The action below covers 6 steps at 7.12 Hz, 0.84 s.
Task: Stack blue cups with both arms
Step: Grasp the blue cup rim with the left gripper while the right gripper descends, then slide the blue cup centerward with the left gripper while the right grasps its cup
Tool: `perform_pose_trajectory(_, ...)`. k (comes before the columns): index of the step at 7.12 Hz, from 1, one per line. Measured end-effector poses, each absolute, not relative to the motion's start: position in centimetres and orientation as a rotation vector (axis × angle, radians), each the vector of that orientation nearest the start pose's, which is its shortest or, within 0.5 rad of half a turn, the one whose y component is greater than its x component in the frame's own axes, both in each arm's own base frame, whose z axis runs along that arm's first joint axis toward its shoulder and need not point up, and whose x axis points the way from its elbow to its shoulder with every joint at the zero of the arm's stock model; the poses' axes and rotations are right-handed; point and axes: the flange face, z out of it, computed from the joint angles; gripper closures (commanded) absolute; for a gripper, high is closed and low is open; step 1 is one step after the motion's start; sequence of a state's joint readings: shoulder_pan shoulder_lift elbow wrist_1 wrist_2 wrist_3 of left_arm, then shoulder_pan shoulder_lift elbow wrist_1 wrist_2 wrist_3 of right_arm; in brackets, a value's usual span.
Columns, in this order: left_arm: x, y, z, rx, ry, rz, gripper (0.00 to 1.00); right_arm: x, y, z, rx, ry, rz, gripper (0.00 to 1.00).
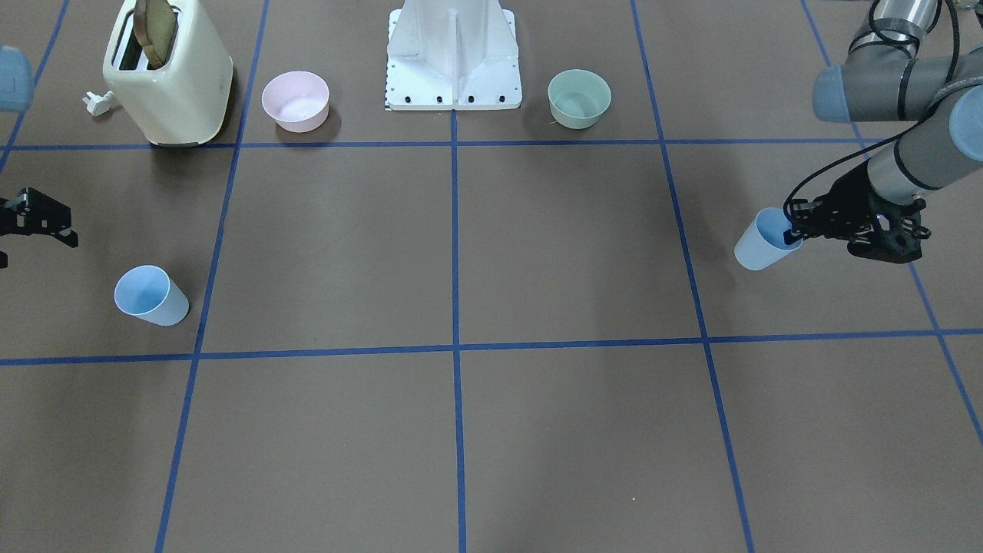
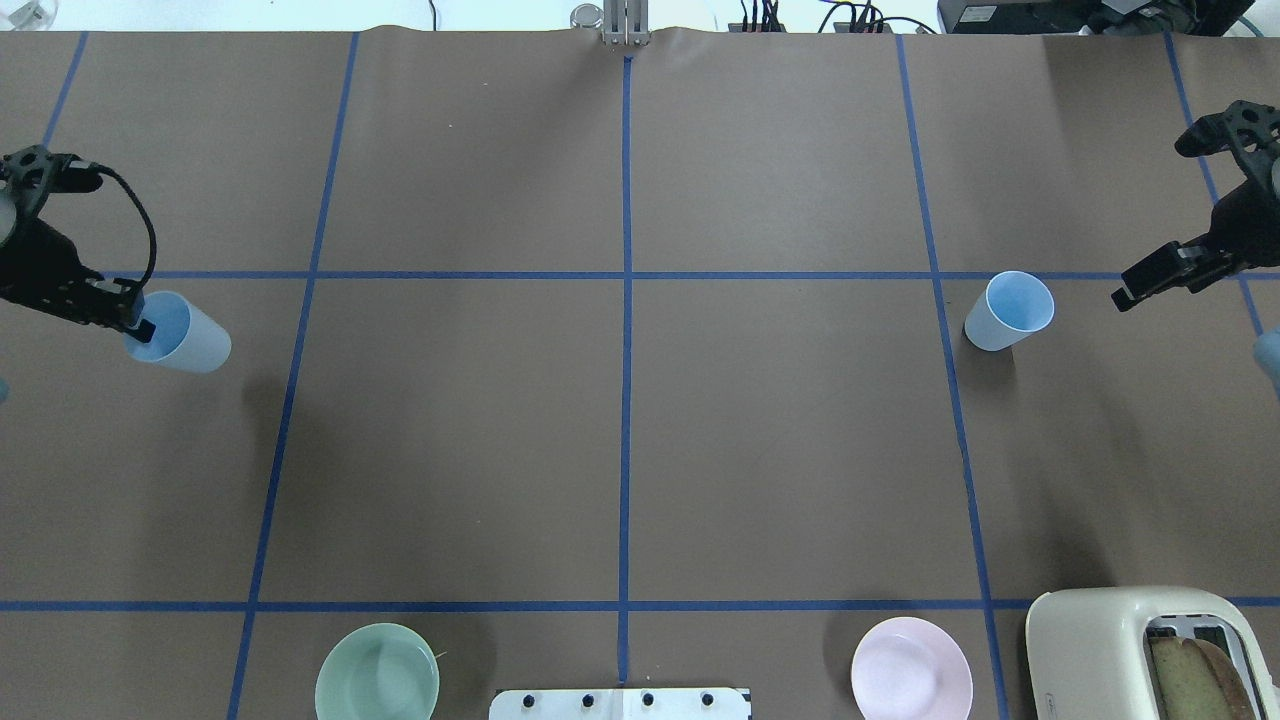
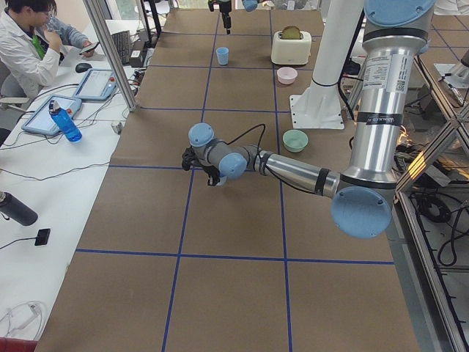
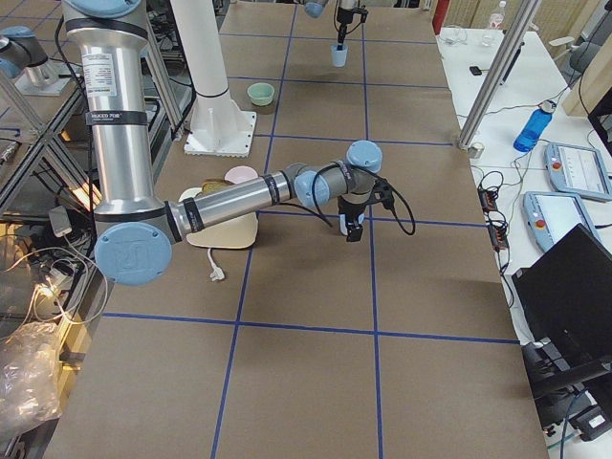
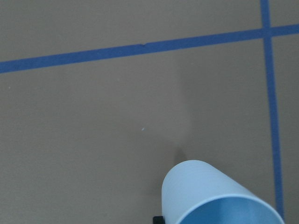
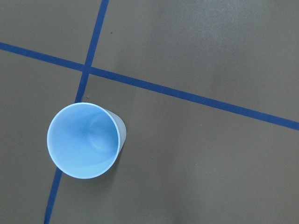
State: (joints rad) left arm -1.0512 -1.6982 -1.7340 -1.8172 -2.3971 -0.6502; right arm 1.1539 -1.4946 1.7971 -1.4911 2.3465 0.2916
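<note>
One blue cup (image 1: 760, 244) hangs tilted from my left gripper (image 1: 795, 230), which is shut on its rim, one finger inside. It also shows in the overhead view (image 2: 185, 335) and at the bottom of the left wrist view (image 5: 215, 196). The other blue cup (image 1: 151, 296) stands upright on the table, seen in the overhead view (image 2: 1010, 312) and from above in the right wrist view (image 6: 84, 140). My right gripper (image 1: 37, 250) hovers beside and above it, apart from it, empty, and looks open.
A cream toaster (image 1: 169, 73) with a slice of bread, a pink bowl (image 1: 296, 100) and a mint-green bowl (image 1: 579, 97) stand along the robot's side of the table, beside the white base pedestal (image 1: 453, 54). Blue tape lines grid the brown table.
</note>
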Motion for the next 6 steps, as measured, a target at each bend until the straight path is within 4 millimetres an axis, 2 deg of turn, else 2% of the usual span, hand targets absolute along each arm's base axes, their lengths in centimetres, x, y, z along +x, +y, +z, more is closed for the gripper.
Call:
perform_pose_trajectory(1,23.3,-51.8,43.8,-0.044,0.956,0.050,1.00,-16.1,-51.0,50.1,0.066,-0.844,-0.272,0.06)
perform_pose_trajectory(2,25.6,-52.2,40.2,-0.073,0.970,0.004,1.00,-16.8,-51.1,50.3,0.060,-0.842,-0.281,0.06)
perform_pose_trajectory(4,32.6,-51.2,33.1,-0.138,0.997,-0.068,1.00,-18.0,-51.8,49.7,0.058,-0.845,-0.291,0.07)
perform_pose_trajectory(6,39.1,-49.3,28.7,-0.159,0.993,-0.087,1.00,-20.2,-52.5,48.2,0.047,-0.853,-0.278,0.11)
